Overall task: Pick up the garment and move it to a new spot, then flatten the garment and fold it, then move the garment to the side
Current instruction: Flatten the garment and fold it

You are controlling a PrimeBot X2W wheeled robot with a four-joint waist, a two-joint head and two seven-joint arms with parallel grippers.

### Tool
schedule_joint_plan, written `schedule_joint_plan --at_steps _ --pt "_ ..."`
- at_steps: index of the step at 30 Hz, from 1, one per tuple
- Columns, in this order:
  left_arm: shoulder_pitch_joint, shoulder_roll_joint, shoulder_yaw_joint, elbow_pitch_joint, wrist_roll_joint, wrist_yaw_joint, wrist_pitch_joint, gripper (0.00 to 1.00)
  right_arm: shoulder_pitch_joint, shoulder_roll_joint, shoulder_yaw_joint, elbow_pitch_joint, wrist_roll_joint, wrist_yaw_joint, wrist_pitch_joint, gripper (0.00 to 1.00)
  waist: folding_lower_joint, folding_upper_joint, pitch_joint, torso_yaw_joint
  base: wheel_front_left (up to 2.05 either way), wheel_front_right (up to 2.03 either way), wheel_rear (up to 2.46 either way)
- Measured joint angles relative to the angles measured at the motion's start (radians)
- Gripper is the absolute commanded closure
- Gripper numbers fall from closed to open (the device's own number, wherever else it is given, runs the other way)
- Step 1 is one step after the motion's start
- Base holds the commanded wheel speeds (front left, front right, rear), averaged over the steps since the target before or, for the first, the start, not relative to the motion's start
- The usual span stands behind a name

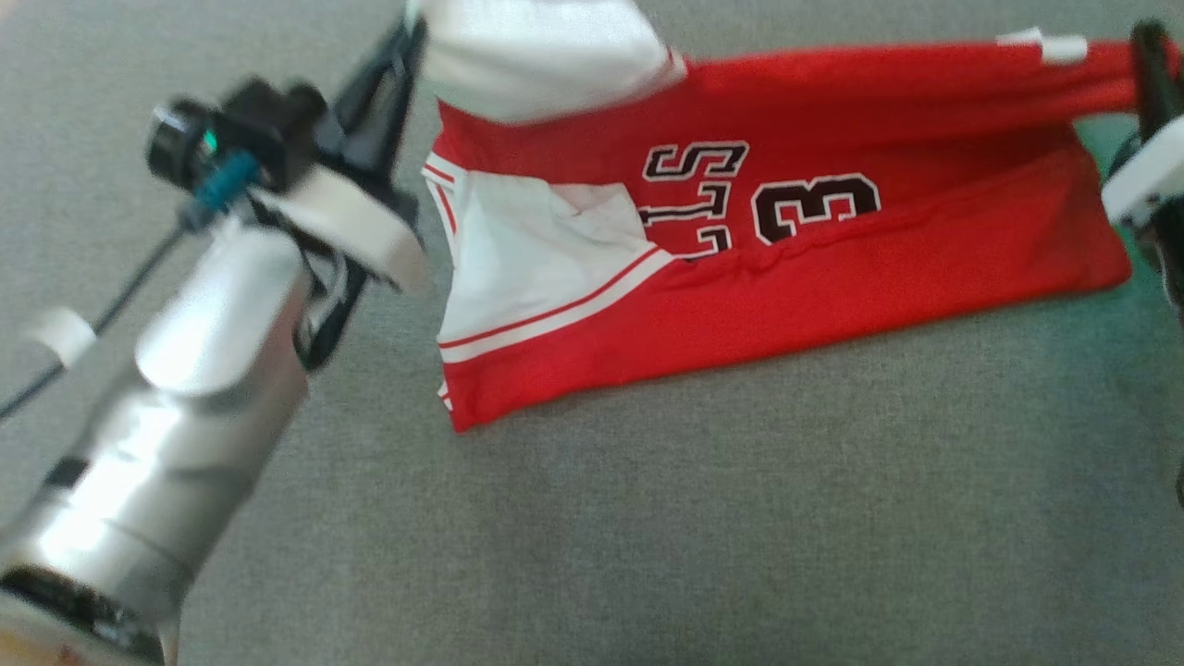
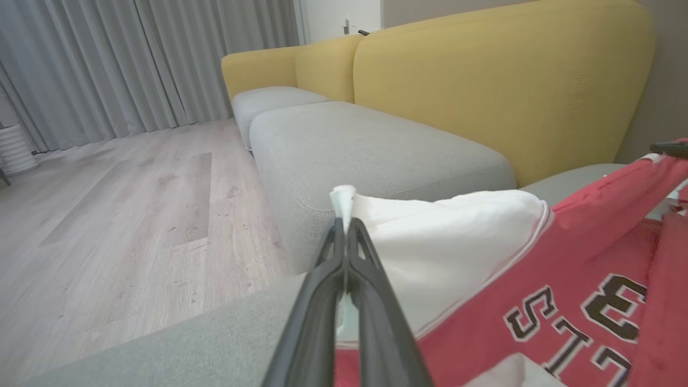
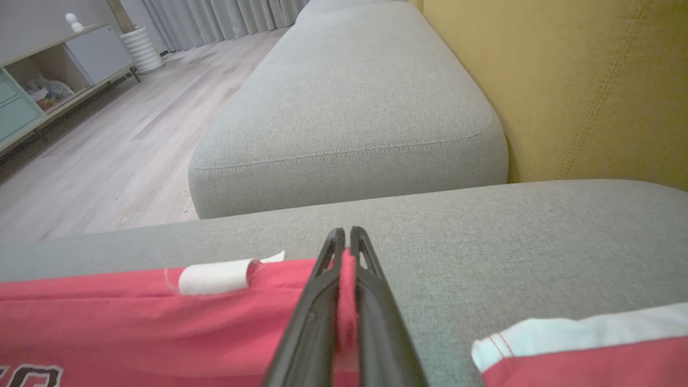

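The left claw (image 1: 407, 42) is clenched on a white corner of a red and white basketball jersey (image 1: 786, 259). In the left wrist view its two dark fingers press together at the left claw (image 2: 344, 226), with a small tuft of white cloth poking out past the tips. The jersey (image 2: 484, 279) spreads away to the right of that claw, its black lettering and numeral in sight.

The right claw (image 1: 1150, 55) is likewise clamped on the jersey, at the red edge on the far side from the left claw. In the right wrist view the red cloth runs up between the fingers of the right claw (image 3: 344, 236), and a rolled white tag (image 3: 215, 276) sits on the jersey (image 3: 134, 322) just left of it.

The garment's upper edge is stretched between the two claws, while its lower part lies on the grey seat cushion (image 1: 647, 518) below them. Beyond the left claw stand a yellow backrest (image 2: 484, 80) and a wooden floor (image 2: 134, 215).
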Motion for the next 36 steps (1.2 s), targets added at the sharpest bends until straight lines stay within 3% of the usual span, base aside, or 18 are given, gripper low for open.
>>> schedule_joint_plan --at_steps 12,18,25,26,27,28,29,36 --pt "0.266 0.117 -0.148 -0.221 -0.064 -0.043 0.233 1.00 0.176 -0.120 0.191 -0.067 0.074 0.000 0.136 1.00 0.0000 0.0000 -0.096 0.022 0.00 0.00 0.00" --pt "0.291 0.167 -0.170 -0.331 -0.081 -0.042 0.313 1.00 0.198 -0.167 0.244 -0.074 0.090 0.000 0.181 1.00 0.0002 0.0000 -0.096 0.026 0.00 0.00 0.00" --pt "0.310 0.184 -0.184 -0.393 -0.091 -0.028 0.360 1.00 0.199 -0.178 0.288 -0.072 0.090 0.000 0.200 1.00 0.0003 0.0000 -0.088 0.024 0.00 0.00 0.00" --pt "0.310 0.189 -0.186 -0.397 -0.091 -0.026 0.367 0.95 0.199 -0.178 0.294 -0.071 0.090 0.000 0.204 1.00 0.0003 0.0000 -0.087 0.022 0.00 0.00 0.00" --pt "0.310 0.193 -0.187 -0.400 -0.091 -0.023 0.370 0.48 0.199 -0.178 0.298 -0.068 0.093 0.000 0.207 0.61 0.0002 0.0000 -0.087 0.021 0.00 0.00 0.00" --pt "0.310 0.193 -0.187 -0.402 -0.091 -0.018 0.371 0.08 0.199 -0.179 0.305 -0.067 0.092 0.000 0.210 0.00 0.0002 0.0000 -0.087 0.019 0.00 0.00 0.00" --pt "0.311 0.192 -0.186 -0.405 -0.091 -0.011 0.370 0.00 0.199 -0.179 0.306 -0.066 0.091 0.000 0.206 0.00 0.0002 0.0000 -0.087 0.017 0.00 0.00 0.00" --pt "0.322 0.163 -0.131 -0.398 -0.091 0.076 0.275 0.00 0.179 -0.171 0.238 -0.056 0.135 0.000 0.091 0.00 0.0002 0.0000 -0.107 0.003 0.00 0.00 0.00"
